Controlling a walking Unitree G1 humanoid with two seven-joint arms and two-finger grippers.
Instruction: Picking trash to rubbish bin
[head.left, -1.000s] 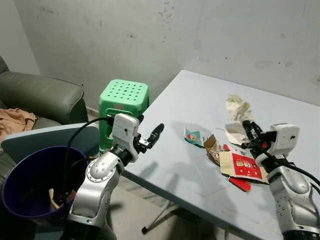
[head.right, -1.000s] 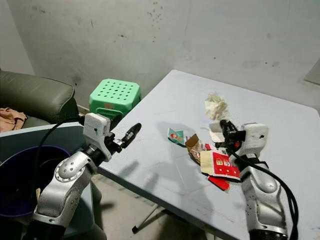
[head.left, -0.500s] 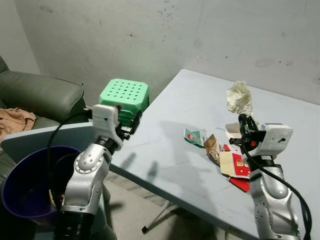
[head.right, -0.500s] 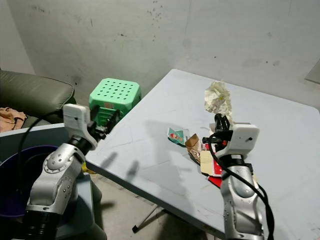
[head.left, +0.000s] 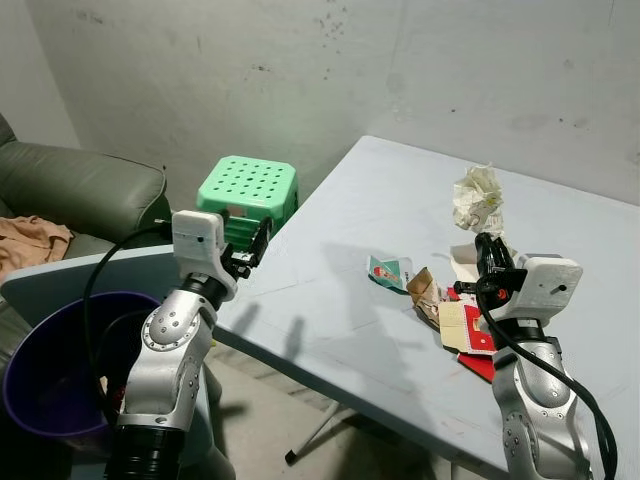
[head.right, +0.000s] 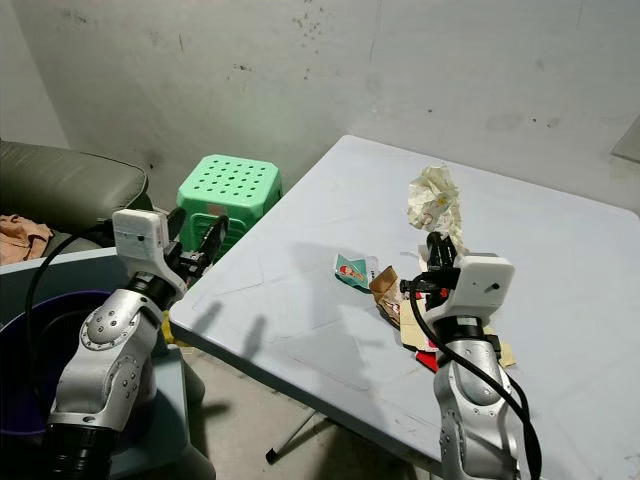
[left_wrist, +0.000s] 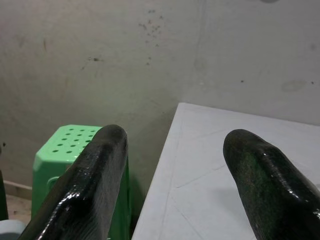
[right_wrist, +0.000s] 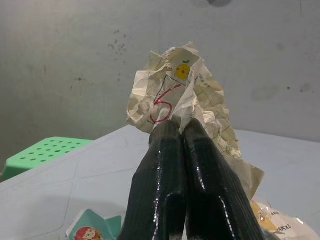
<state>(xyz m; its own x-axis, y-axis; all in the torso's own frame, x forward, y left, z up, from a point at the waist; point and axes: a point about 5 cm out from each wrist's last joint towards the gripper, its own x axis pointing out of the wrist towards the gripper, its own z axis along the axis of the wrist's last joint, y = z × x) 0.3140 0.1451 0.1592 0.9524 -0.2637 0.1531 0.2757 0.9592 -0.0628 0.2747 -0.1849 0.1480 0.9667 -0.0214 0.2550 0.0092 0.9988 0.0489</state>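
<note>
Held off the table (head.left: 330, 330), as a second ago: crumpled paper (head.left: 478, 196), pinched in right gripper (head.left: 487, 243) at centre right; bin (head.left: 40, 345) far across at lower left. Left wrist view: left gripper (left_wrist: 175, 165) spread wide, glossy black. Right wrist view: fingers (right_wrist: 167, 170) clamped together under creased, printed wad.

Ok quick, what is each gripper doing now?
Left gripper: open, holding nothing.
Right gripper: shut on the crumpled paper.
</note>
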